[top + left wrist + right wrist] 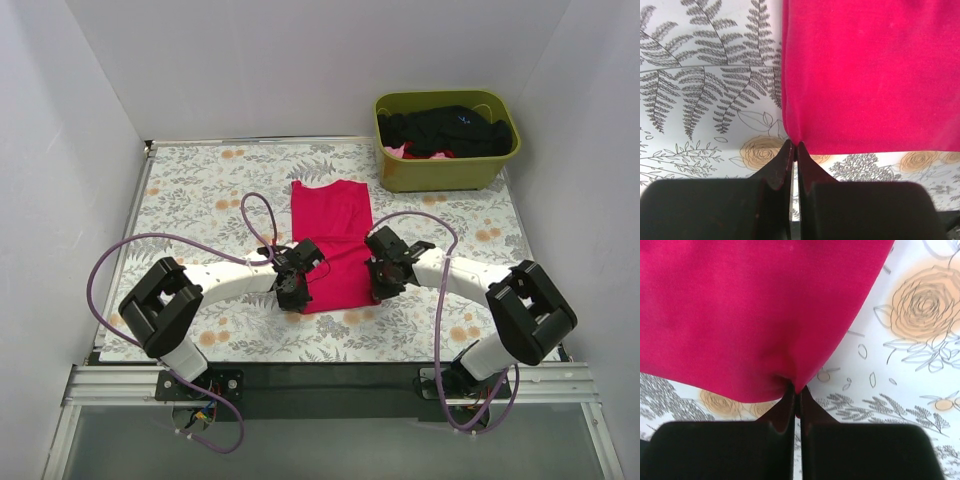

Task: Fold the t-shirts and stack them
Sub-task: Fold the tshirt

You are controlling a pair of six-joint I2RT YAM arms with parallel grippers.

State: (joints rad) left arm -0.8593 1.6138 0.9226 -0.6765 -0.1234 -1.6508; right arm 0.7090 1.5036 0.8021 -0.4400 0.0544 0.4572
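Red t-shirt [331, 245] lies mid-bench [200, 200] as a long narrow strip, sleeves tucked in, running far to near. L pincer [299, 297] sits at its near-left corner, R pincer [380, 290] at its near-right corner, both low over the near edge.

Top view gives the layout but the arm bodies hide the fingertips and both corners. It also shows an olive bin [445, 170] at the far right, w/ black t-shirts [450, 130] heaped inside, well apart from the red one.

L wrist view: L pincer [793, 145] is pressed together on the very corner of the red t-shirt [870, 75], cloth puckered at the tips, fern-print bench [700, 75] to the left.

R wrist view: R pincer [796, 387] is likewise clamped on its corner. The red t-shirt [750, 305] dimples there, and its side edge runs up to the right, w/ the rose-print bench [910, 365] beside it
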